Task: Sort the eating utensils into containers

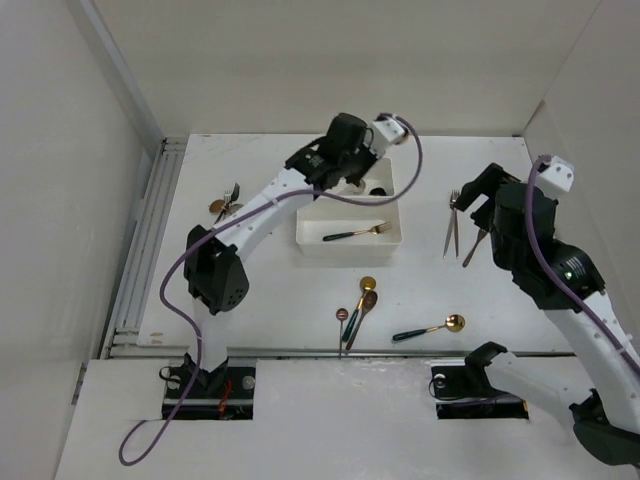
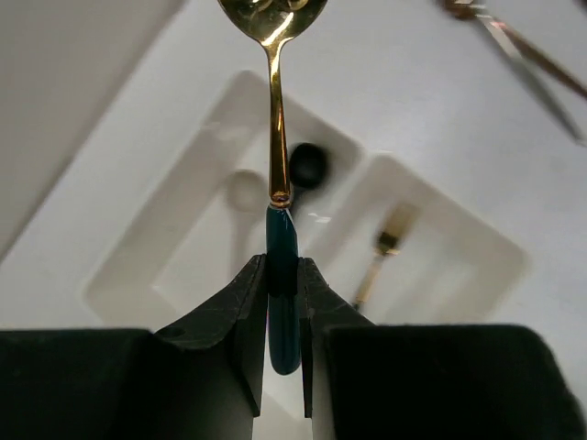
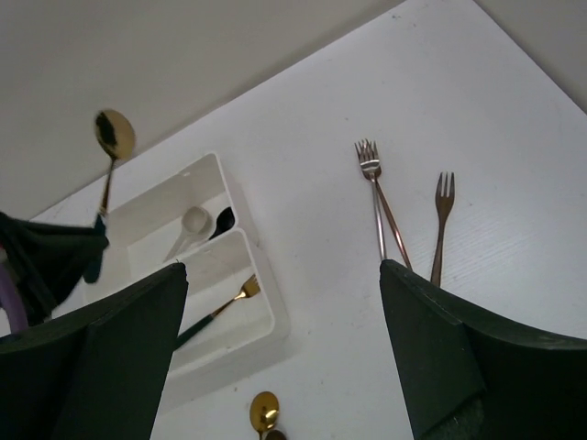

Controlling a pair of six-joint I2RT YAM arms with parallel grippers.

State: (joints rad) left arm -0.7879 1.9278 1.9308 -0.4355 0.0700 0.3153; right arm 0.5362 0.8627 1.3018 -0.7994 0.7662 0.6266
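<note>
My left gripper (image 1: 352, 150) (image 2: 282, 266) is shut on the dark green handle of a gold spoon (image 2: 275, 119) and holds it above the far white bin (image 1: 393, 176) (image 2: 156, 188). That bin holds a black spoon (image 2: 307, 165) and a pale spoon (image 2: 243, 192). The near bin (image 1: 350, 250) (image 2: 477, 225) holds a gold fork with a green handle (image 1: 355, 234) (image 3: 225, 307). My right gripper (image 1: 478, 198) (image 3: 282, 268) is open and empty above copper forks (image 1: 454, 225) (image 3: 374, 183); another fork (image 3: 442, 220) lies beside them.
Two spoons (image 1: 362, 300) and a green-handled gold spoon (image 1: 430, 328) lie on the table in front of the bins. More utensils (image 1: 226, 204) lie at the far left. White walls enclose the table.
</note>
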